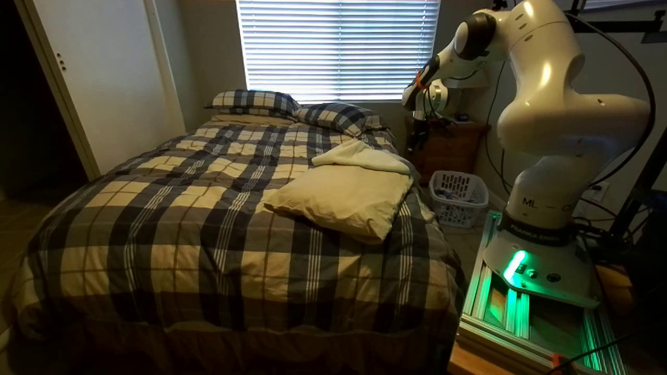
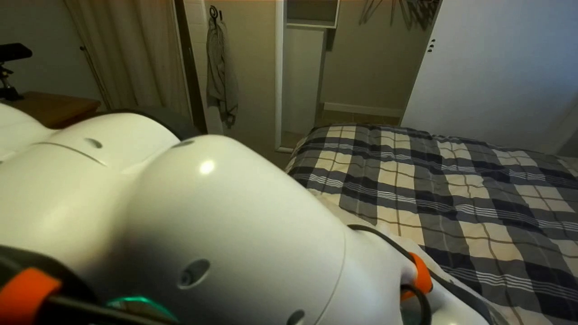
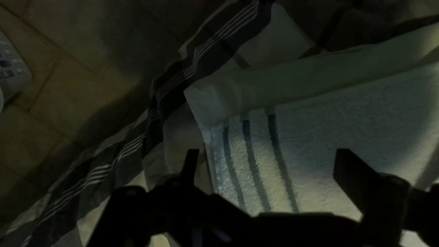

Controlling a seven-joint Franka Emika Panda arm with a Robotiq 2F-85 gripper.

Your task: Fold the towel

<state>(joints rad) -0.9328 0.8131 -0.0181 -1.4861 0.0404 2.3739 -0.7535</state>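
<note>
The claw (image 3: 267, 154) gapes wide, its fingers (image 3: 356, 176) parted, the striped towel (image 3: 308, 147) showing between them; in an exterior view it points down, apart from the towel. The Franka arm (image 1: 547, 62) arches high, forearm (image 1: 453, 57) sloping toward the long edge of the plaid-covered bed (image 1: 172, 224). Near that edge, the towel lies over the headward end of a cream pillow (image 1: 338, 200).

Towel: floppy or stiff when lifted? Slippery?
The towel will probably flop: in an exterior view it lies in a soft, uneven shape. Likely not very slippery, given the fuzzy surface in the wrist view. Rolling seems unlikely, as it lies low with no rigid, round form.
</note>
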